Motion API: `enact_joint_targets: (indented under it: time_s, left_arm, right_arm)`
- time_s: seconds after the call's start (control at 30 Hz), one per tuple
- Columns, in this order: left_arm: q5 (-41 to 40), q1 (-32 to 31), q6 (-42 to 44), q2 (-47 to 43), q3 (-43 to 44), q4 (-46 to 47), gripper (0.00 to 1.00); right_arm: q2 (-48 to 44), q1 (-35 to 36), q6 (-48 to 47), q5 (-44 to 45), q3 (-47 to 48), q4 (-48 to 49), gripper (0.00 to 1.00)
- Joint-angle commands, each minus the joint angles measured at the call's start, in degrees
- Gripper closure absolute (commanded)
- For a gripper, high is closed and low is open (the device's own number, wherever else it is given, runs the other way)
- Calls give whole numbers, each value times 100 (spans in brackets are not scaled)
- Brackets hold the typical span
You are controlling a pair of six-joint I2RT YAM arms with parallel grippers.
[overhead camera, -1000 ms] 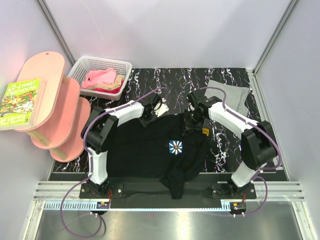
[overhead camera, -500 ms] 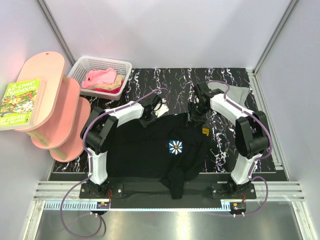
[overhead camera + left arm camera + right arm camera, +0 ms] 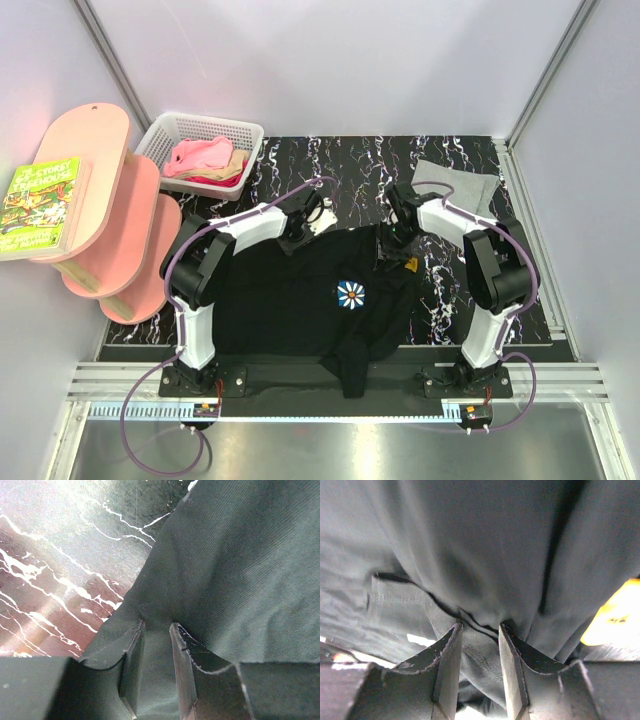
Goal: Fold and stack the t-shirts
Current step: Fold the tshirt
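Note:
The black t-shirt (image 3: 300,295) with a white daisy print (image 3: 351,293) lies spread across the middle of the table, one part hanging over the near edge. My left gripper (image 3: 301,232) (image 3: 156,626) is part open at the shirt's far left edge, with black cloth (image 3: 240,570) filling the gap between its fingers. At the shirt's far right edge, my right gripper (image 3: 396,236) (image 3: 477,628) is closing on a bunched hem fold (image 3: 480,655) between its jaws. A light grey t-shirt (image 3: 462,186) lies flat at the back right. Pink, tan and red t-shirts (image 3: 205,160) sit in a basket.
A white basket (image 3: 172,128) stands at the back left. Left of it is a pink tiered shelf (image 3: 110,215) with a book (image 3: 40,205) on top. A yellow tag (image 3: 410,263) (image 3: 615,615) shows on the black shirt near my right gripper.
My right gripper let go, swung toward the far side, then came back down onto the shirt's far right edge and closed in on it. The left arm has not moved.

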Motion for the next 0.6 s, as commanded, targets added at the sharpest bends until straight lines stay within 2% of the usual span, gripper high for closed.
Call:
enact_joint_targets:
  time_s: [0.0,0.23,0.57]
  left_arm:
    - [-111,-16,48,-179,-42,-52,67]
    - [-128,-43,39,-118,37,-61,67]
    - [-251,-52,118,-152,37,-35,67]
  right_arm:
    - [-768,39,236,-514,-348,196,58]
    - [-1690,284,553,-805,-682,214,60]
    - [-2350,663,975,-1183,-1411,328,60]
